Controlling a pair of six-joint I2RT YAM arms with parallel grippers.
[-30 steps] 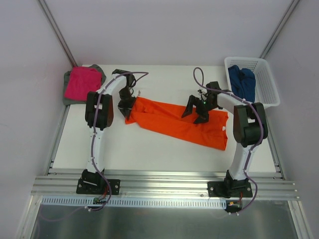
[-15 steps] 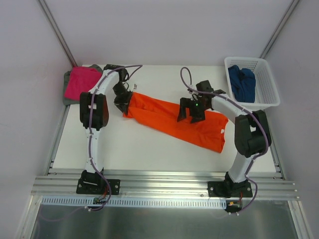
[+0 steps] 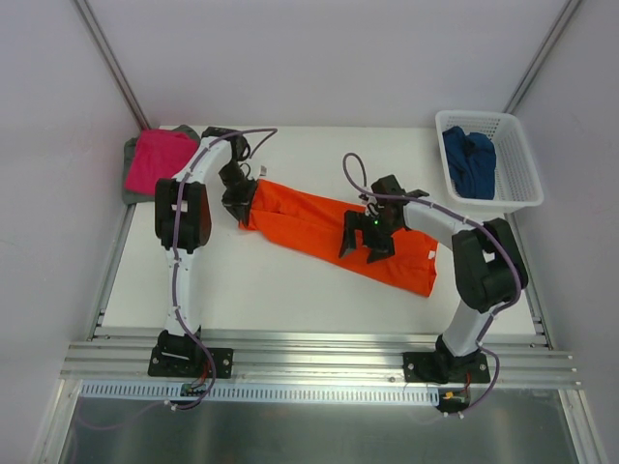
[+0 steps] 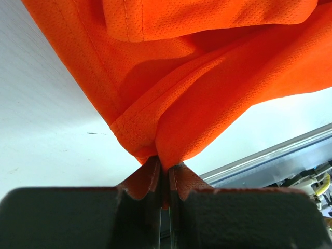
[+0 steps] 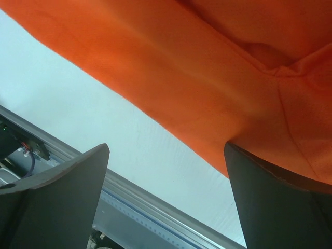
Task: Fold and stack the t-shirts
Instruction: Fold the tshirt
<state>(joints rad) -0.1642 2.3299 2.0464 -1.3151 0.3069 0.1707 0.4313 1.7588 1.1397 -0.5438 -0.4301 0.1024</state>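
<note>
So the orange t-shirt (image 3: 319,227) lies on the tabletop (image 3: 290,290) left of the basket (image 3: 527,164), left gripper (image 3: 244,215) jaws clamped on its near left corner for tension, right gripper (image 3: 360,246) jaws wide apart over it, probably for a fold.

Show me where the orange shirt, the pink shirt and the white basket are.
orange shirt (image 3: 305,220): overhead view, middle of the cloth between the two arms.
pink shirt (image 3: 160,159): overhead view, centre of its folded top face.
white basket (image 3: 519,164): overhead view, its right lattice wall.
</note>
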